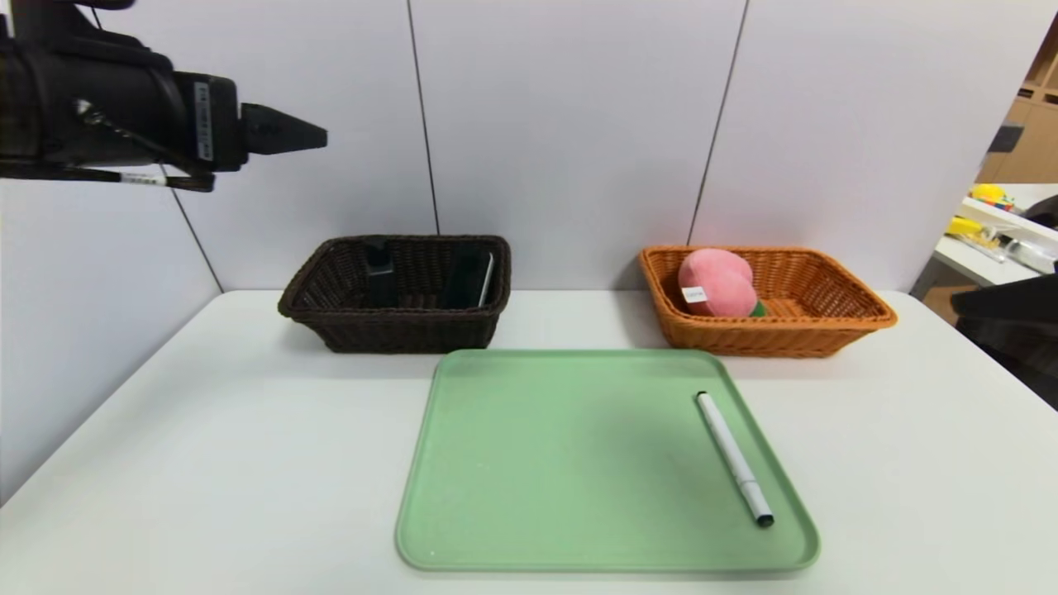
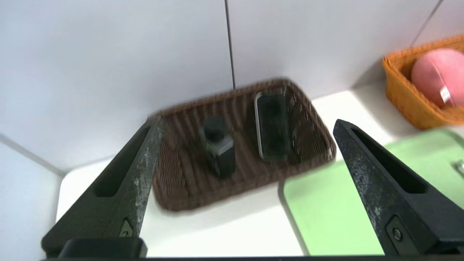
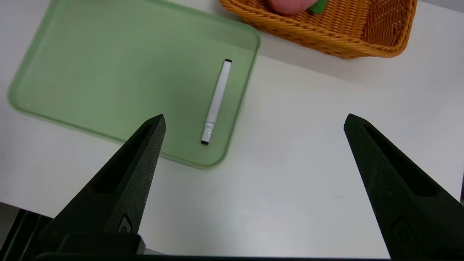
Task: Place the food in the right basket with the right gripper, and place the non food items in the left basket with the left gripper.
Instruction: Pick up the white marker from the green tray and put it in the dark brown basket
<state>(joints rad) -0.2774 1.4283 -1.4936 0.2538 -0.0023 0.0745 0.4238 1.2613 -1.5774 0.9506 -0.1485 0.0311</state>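
Observation:
My left gripper (image 1: 285, 134) hangs open and empty, high above the table over the left basket (image 1: 397, 330). From its wrist view the gripper (image 2: 247, 121) looks down into that dark brown basket (image 2: 174, 181), where a black pump bottle (image 2: 219, 152) and a black-topped eraser (image 2: 272, 130) lie. The pink peach (image 1: 717, 283) rests in the orange right basket (image 1: 777, 339). A white marker pen (image 1: 734, 459) lies on the right side of the green tray (image 1: 579, 463). My right gripper (image 3: 253, 119) stands open and empty over bare table, near the tray's corner and the pen (image 3: 216, 101).
Both baskets stand against the grey back wall, the tray just in front of them. My right arm (image 1: 1012, 330) shows dark at the right edge. White table (image 1: 207, 454) stretches left of the tray; a cluttered bench (image 1: 996, 223) lies beyond the table's right side.

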